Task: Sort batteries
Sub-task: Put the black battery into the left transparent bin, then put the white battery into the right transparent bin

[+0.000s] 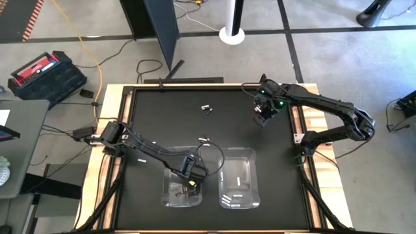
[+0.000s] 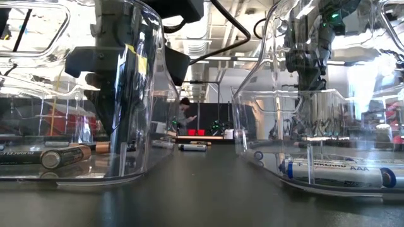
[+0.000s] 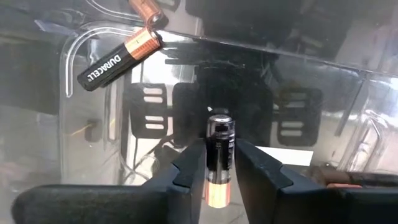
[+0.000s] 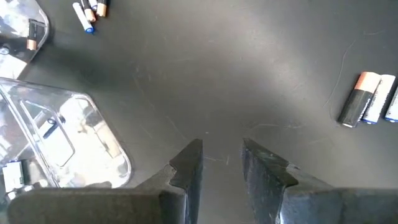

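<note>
My left gripper (image 3: 219, 149) points straight down inside the left clear bin (image 1: 166, 195), shut on a dark battery (image 3: 219, 134) with a copper end. Three more dark, copper-ended batteries (image 3: 118, 59) lie on that bin's floor. The right clear bin (image 1: 250, 156) holds white batteries (image 2: 334, 171). Loose batteries lie on the black mat at the far middle (image 1: 207, 108), just behind the bins (image 1: 204, 139) and at the left (image 1: 142, 158). My right gripper (image 4: 221, 155) hovers open over bare mat at the far right (image 1: 261, 120), with nothing between its fingers. My left gripper pinches the dark battery's long sides (image 3: 211, 168) between its two fingers, which come from above and lie along the battery. The copper end is back between the fingers and the black end points down into the bin. Whether that end touches the bin floor cannot be told.
The two bins stand side by side near the table's front edge. Wooden rails (image 1: 305, 123) frame the mat. In the right wrist view a dark battery and white ones (image 4: 367, 99) lie close to my right gripper. Bare mat lies between the far batteries and those just behind the bins.
</note>
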Available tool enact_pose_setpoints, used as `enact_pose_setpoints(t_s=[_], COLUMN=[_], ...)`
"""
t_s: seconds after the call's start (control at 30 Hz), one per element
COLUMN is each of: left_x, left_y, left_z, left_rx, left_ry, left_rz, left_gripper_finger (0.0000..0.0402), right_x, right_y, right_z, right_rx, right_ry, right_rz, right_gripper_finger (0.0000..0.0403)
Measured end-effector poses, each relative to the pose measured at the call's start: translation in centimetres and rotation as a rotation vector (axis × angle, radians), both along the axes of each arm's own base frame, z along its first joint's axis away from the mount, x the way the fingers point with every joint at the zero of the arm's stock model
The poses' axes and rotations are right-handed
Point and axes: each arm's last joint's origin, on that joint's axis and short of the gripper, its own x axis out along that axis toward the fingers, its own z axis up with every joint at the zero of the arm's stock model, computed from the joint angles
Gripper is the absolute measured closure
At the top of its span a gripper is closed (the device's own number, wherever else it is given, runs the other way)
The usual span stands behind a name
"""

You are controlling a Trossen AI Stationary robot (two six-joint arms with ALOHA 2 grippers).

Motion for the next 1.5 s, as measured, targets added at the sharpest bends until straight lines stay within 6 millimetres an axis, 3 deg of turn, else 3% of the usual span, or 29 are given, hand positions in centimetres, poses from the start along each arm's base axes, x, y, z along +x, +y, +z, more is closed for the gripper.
enact_pose_setpoints(t_s=[0.33, 0.6, 1.1, 1.27, 1.5], left_x=[-0.8, -2.5, -11.7, -15.5, -20.9], left_y=[0.4, 2.3, 7.9, 9.3, 10.0], left_z=[1.2, 6.1, 15.3, 15.3, 12.4], left_rx=[-0.008, -0.014, 0.29, 0.316, 0.161], left_ry=[0.048, -0.036, -0.064, -0.033, -0.126], left_rz=[-0.017, 0.025, 0.328, 0.472, 0.527], left_gripper_finger=[0.0275, 0.0268, 0.0269, 0.0269, 0.0269], right_x=[0.0, 0.0, 0.0, 0.0, 0.0], right_y=[0.0, 0.0, 0.0, 0.0, 0.0], right_z=[0.0, 0.0, 0.0, 0.0, 0.0], right_rx=[-0.001, -0.002, 0.024, 0.046, 0.074], right_ry=[-0.001, -0.001, 0.004, 0.004, 0.002], right_rz=[0.0, 0.002, -0.044, -0.09, -0.152], right_gripper_finger=[0.0276, 0.0276, 0.0276, 0.0276, 0.0276])
